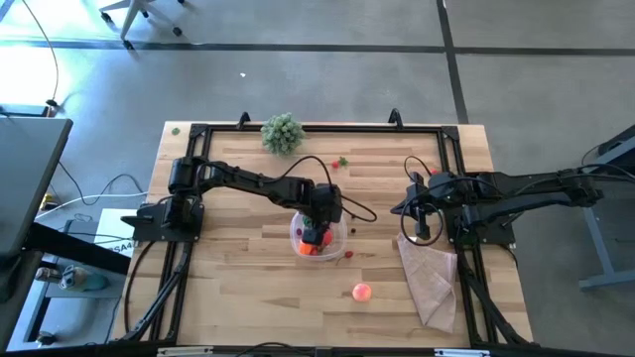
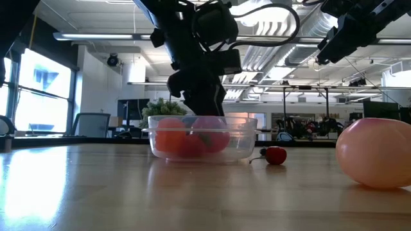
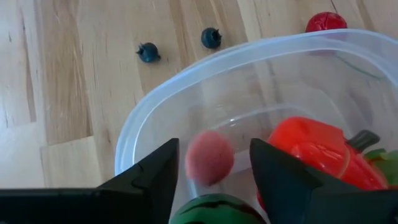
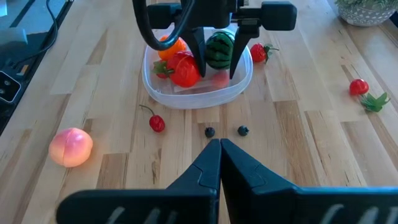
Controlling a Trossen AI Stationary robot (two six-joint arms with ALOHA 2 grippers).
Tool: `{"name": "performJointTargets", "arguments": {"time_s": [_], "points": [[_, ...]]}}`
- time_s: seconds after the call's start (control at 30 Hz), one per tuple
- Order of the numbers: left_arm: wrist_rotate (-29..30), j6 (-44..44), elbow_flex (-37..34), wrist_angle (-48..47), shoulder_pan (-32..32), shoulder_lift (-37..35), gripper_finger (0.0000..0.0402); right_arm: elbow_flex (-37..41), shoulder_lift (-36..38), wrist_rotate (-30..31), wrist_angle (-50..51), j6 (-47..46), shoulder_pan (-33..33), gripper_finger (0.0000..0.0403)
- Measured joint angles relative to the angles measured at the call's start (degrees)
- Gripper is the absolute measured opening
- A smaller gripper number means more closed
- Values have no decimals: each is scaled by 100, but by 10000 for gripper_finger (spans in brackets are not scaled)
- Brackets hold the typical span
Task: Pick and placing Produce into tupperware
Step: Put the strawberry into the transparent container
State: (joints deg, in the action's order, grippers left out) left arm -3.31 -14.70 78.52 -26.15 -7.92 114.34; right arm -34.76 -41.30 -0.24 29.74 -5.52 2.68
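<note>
Fingers (image 3: 155, 180) parted, left gripper (image 3: 211, 168) straddles upright watermelon (image 4: 219, 50).

Wood, clear plastic, soft cloth and matt black arm parts.

The table (image 1: 238, 288) is pale wood planking with visible grain and a light sheen. The tupperware (image 3: 186, 99) is smooth translucent plastic, whitish at the rim. The orange-red pepper (image 3: 317, 149) in it looks glossy; the pink ball (image 3: 209, 157) beside it looks matt and faintly fuzzy. The peach (image 2: 376, 153) is smooth with a soft shine. The tan cloth (image 1: 432, 278) lies rumpled and matt near the table's right edge. The left gripper (image 3: 211, 180) has matt black fingers.
</note>
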Motion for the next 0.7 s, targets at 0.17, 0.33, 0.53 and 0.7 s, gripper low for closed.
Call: {"name": "performJointTargets", "arguments": {"time_s": [0.17, 0.33, 0.53, 0.7], "points": [[100, 0, 68, 11, 4, 0, 213, 0, 2, 1, 0, 0, 0, 0], [143, 0, 349, -311, 6, -2, 216, 0, 2, 1, 2, 0, 0, 0], [178, 91, 787, -874, 2, -154, 214, 0, 1, 1, 1, 0, 0, 0], [496, 173, 812, -1222, -7, -657, 189, 0, 2, 1, -7, 0, 0, 0]]}}
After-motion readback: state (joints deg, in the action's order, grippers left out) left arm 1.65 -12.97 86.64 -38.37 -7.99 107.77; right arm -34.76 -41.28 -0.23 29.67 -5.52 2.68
